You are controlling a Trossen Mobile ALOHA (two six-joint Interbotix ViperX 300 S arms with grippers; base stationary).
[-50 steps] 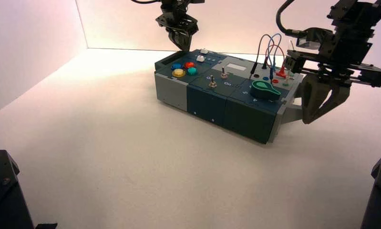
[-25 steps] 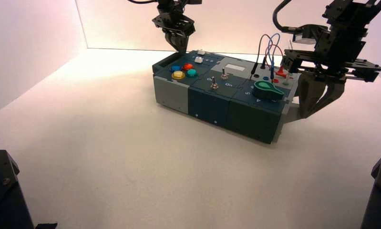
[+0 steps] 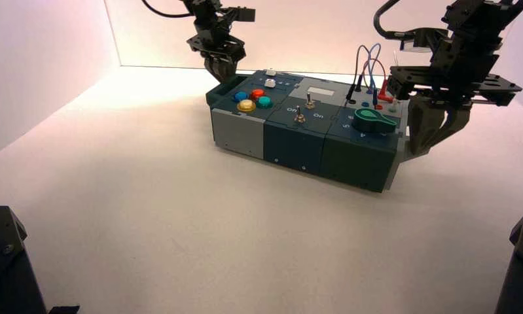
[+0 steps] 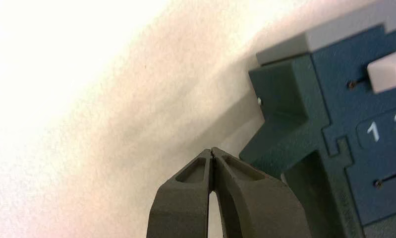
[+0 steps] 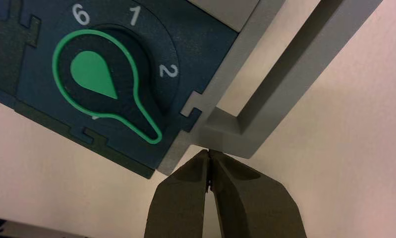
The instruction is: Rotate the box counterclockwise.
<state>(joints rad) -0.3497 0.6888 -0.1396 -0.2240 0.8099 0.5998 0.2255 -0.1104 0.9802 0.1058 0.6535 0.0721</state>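
Box (image 3: 304, 134): long teal-and-grey panel, lying mid-table, right end slightly nearer. Right gripper (image 5: 209, 154): fingers pressed together, tips against the near corner of the grey end handle (image 5: 280, 87); left gripper (image 4: 213, 151): likewise closed, empty, just beside the teal handle (image 4: 280, 106) at the far left end. Advice: push both ends in opposite directions, slowly and evenly, tips low on the handles so the box pivots without tipping.
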